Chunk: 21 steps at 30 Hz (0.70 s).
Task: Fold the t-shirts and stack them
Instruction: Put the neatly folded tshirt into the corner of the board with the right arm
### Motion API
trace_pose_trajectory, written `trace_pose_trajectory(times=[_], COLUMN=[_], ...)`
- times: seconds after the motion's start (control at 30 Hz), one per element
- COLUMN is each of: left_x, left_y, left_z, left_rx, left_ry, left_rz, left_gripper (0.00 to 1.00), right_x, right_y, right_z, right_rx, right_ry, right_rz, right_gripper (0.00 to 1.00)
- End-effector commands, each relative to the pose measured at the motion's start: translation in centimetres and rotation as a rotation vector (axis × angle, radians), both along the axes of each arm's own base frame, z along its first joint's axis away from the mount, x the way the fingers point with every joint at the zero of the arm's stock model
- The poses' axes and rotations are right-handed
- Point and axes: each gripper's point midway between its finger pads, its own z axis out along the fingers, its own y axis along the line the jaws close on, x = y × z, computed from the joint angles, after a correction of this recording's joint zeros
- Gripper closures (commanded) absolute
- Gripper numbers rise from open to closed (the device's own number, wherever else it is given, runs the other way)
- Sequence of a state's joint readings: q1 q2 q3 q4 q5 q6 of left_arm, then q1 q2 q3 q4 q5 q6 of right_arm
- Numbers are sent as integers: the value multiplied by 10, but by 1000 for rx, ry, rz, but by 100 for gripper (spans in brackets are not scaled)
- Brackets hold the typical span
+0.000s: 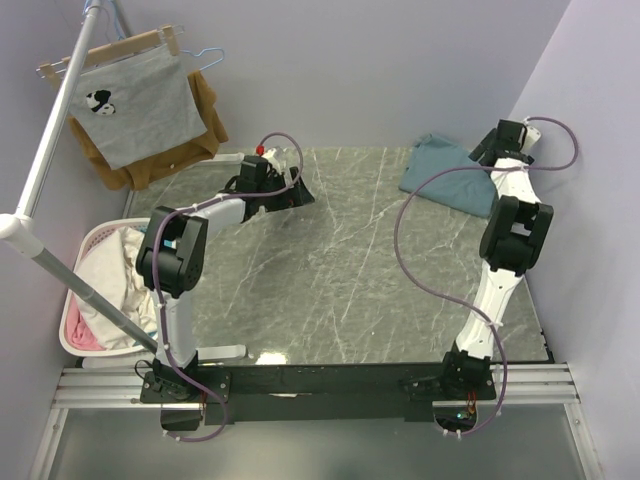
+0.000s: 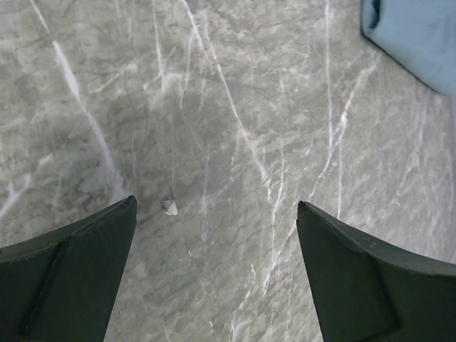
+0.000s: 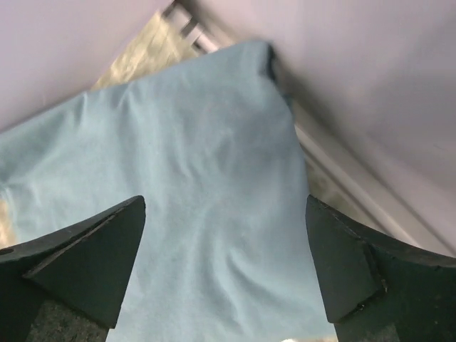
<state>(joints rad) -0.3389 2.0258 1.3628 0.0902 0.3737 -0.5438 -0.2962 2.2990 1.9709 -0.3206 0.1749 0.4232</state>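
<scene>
t-shirt point(image 1: 452, 175) lies slanting far-left to near-right — right tool point(image 3: 225, 214) and left tool point(image 2: 216, 214) spread wide, empty.

Jaws wide apart above blue t-shirt point(image 3: 206, 185); shirt edge near lilac wall point(image 3: 370, 85); marble table point(image 3: 142, 55) patch beyond.

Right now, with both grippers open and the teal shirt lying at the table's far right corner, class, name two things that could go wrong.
The t-shirt lies by the table edge near the right wall; a nudge from the open right gripper above it might push it off. The right arm's purple cable loops beside the t-shirt and could snag it.
</scene>
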Motion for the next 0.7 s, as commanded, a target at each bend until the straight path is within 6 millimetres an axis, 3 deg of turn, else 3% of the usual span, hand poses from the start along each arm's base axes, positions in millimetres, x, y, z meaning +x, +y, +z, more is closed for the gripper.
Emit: trace_pose_trajectory(times=[0.0, 0.03, 0.07, 0.1, 0.13, 0.17, 0.2, 0.23, 0.27, 0.3, 0.33, 0.37, 0.4, 0.43, 0.47, 0.5, 0.53, 0.57, 0.6, 0.63, 0.67], left_x=[7, 4, 6, 5, 4, 2, -1, -4, -6, -8, -13, -21, -22, -29, -36, -40, -49, -56, -60, -67, -74], left_y=[5, 7, 16, 21, 24, 31, 35, 40, 48, 50, 54, 55, 64, 69, 75, 82, 89, 95, 104, 111, 120], left_z=[45, 44, 42, 50, 54, 51, 63, 62, 71, 74, 72, 81, 84, 80, 97, 101, 96, 113, 117, 115, 130], left_rx=[23, 43, 79, 92, 105, 129, 128, 139, 155, 159, 176, 176, 202, 220, 215, 233, 254, 244, 268, 288, 287], left_ry=[-104, -106, -109, -127, -138, -133, -153, -153, -161, -166, -150, -158, -169, -163, -194, -207, -203, -237, -249, -249, -281], left_rz=[57, 73, 123, 140, 156, 185, 203, 217, 256, 266, 268, 264, 304, 319, 340, 370, 379, 398, 438, 453, 487], left_gripper=[1, 1, 1, 0, 0, 0, 1, 1, 0, 0, 1, 0, 1, 1, 1, 0, 1, 1, 0, 1, 1], right_x=[-16, -25, -26, -29, -35, -39, -48, -49, -57, -69, -70, -79, -93, -101, -108, -120, -130, -140, -152, -163, -178], right_y=[8, 13, 20, 28, 46, 55, 67, 87, 102, 116, 147, 163, 176, 203, 217, 230, 242, 269, 278, 286, 306], right_z=[82, 79, 102, 107, 93, 112, 98, 99, 112, 93, 95, 108, 92, 105, 102, 90, 92, 88, 75, 79, 67], right_rx=[-256, -290, -307, -313, -310, -311, -290, -276, -257, -236, -224, -211, -193, -188, -182, -170, -159, -139, -141, -146, -143], right_ry=[-32, -10, -63, -74, -47, -92, -70, -86, -119, -89, -116, -153, -125, -166, -163, -141, -139, -134, -106, -111, -86], right_rz=[-106, -120, -115, -102, -59, -47, -27, 19, 50, 73, 149, 187, 219, 291, 333, 370, 408, 490, 519, 539, 589], right_gripper=[0, 0, 0, 0, 0, 0, 0, 0, 0, 0, 0, 0, 0, 0, 0, 0, 0, 0, 0, 0, 0])
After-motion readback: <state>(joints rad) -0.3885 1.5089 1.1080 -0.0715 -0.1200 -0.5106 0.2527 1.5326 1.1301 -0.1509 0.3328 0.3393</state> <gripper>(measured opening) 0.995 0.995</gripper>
